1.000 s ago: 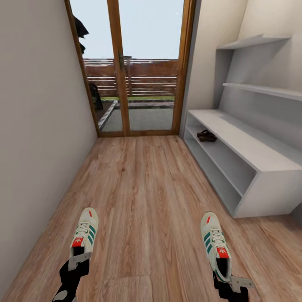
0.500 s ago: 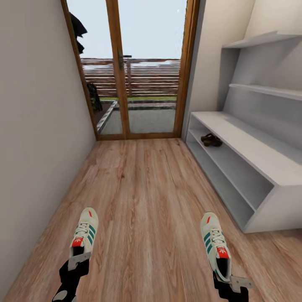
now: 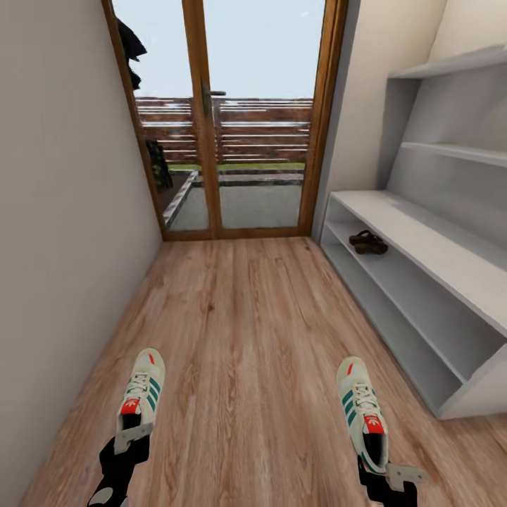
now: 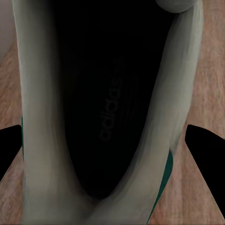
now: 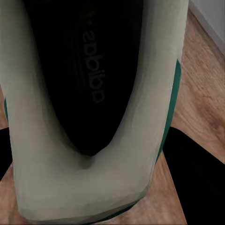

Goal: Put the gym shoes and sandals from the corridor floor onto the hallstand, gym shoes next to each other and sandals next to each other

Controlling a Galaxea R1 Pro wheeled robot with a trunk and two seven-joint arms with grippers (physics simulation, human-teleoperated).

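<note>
I hold one white gym shoe with green stripes in each gripper, above the corridor floor. My left gripper is shut on the heel of the left gym shoe. My right gripper is shut on the heel of the right gym shoe. The wrist views look down into each shoe's dark insole, past the cream collar, with black fingers at the sides. The hallstand runs along the right wall. The two dark brown sandals lie side by side on its upper open shelf, near the far end.
A wood-framed glass door closes the far end of the corridor. A plain wall bounds the left side. Floating shelves hang above the hallstand's top. Wood flooring stretches ahead between the wall and the hallstand.
The whole view has shifted: the hallstand and door have slid right and come nearer, so the camera has moved. Both gym shoes stay in the same place in my grippers.
</note>
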